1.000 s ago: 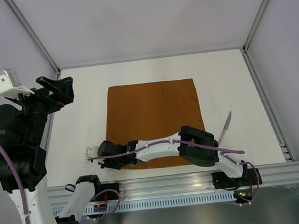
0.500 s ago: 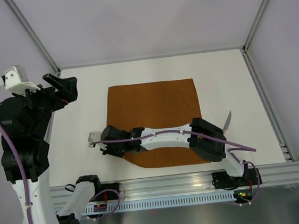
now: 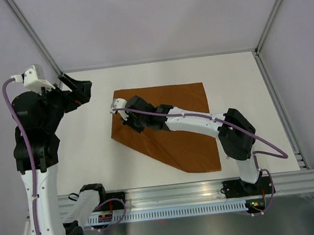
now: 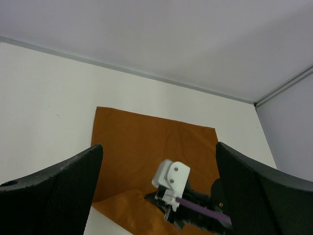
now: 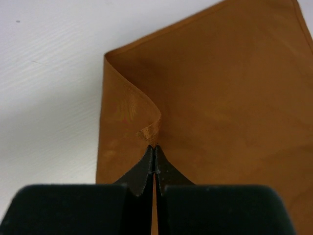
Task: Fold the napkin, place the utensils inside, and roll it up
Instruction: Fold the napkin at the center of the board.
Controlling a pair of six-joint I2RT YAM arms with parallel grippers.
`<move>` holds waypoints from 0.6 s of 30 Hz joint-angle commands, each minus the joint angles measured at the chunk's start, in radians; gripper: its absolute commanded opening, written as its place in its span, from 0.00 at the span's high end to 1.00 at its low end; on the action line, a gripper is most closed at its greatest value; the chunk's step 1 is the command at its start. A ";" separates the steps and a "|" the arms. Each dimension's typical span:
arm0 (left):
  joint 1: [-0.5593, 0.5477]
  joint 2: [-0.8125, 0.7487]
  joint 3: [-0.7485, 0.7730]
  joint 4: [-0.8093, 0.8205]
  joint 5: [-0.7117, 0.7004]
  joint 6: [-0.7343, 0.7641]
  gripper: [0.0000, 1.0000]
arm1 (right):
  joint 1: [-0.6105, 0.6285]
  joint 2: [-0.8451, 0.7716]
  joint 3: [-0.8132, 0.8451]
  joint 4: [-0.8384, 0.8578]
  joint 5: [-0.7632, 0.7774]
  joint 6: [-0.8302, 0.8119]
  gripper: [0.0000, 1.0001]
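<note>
The rust-brown napkin [image 3: 175,127] lies on the white table, its near-left part lifted and folded over along a diagonal. My right gripper [image 3: 121,115] is shut on the napkin's corner [image 5: 152,133] and holds it above the cloth's far-left area; the pinched corner curls up from the fingertips [image 5: 146,164]. The napkin also shows in the left wrist view [image 4: 137,142]. My left gripper [image 3: 80,89] is open and empty, raised high at the table's left side, apart from the cloth; its wide jaws frame the left wrist view [image 4: 156,161]. The knife is hidden, likely behind the right arm's elbow.
The right arm [image 3: 202,121] stretches across the napkin from its base at the near right. Metal frame posts and grey walls bound the table [image 3: 243,80]. A rail [image 3: 182,193] runs along the near edge.
My right gripper has carried the napkin's near-left corner from the near edge up toward the far left, folding the cloth diagonally. The left arm has swung slightly rightward. The knife is now covered by the arm.
</note>
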 commanded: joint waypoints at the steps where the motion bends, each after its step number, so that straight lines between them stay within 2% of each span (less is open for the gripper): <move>1: 0.004 0.009 -0.028 0.068 0.060 -0.064 0.00 | -0.065 -0.072 -0.036 -0.024 0.040 -0.018 1.00; 18: 0.004 0.046 -0.103 0.127 0.118 -0.079 0.00 | -0.362 -0.097 -0.101 0.004 0.032 -0.036 0.99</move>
